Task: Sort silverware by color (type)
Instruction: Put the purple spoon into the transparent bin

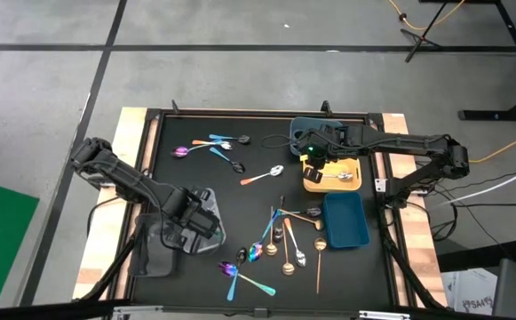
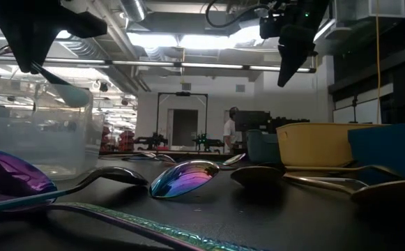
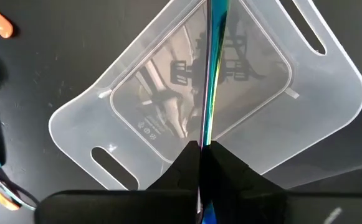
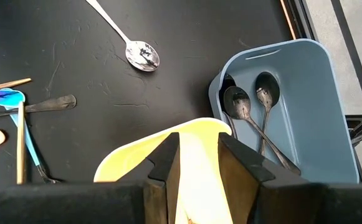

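My left gripper (image 1: 199,222) hovers over the clear plastic tray (image 1: 170,240) at the table's left and is shut on an iridescent spoon (image 3: 210,74). In the low view that spoon (image 2: 63,87) slants down from the gripper (image 2: 31,59). My right gripper (image 1: 313,164) is open above the yellow tray (image 1: 342,184), its fingers (image 4: 168,158) apart over the tray's rim (image 4: 196,134). Many spoons of mixed finishes lie in a heap (image 1: 284,240) at the near middle. A few more lie toward the far left (image 1: 213,147), and a silver one (image 1: 273,171) rests alone. My left gripper pinches the iridescent spoon by its handle (image 3: 205,134) between the two fingers (image 3: 230,165), the handle running straight out along them. The spoon is lifted clear above the clear tray (image 3: 168,106), its handle end lowest and away from the fingers.
A grey-blue tray (image 4: 305,99) at the far right holds three dark spoons (image 4: 249,109). A dark blue tray (image 1: 345,222) sits near the right edge. The yellow tray holds one spoon (image 1: 336,177). A raised frame (image 1: 240,113) borders the black mat. A person (image 2: 228,132) stands far behind.
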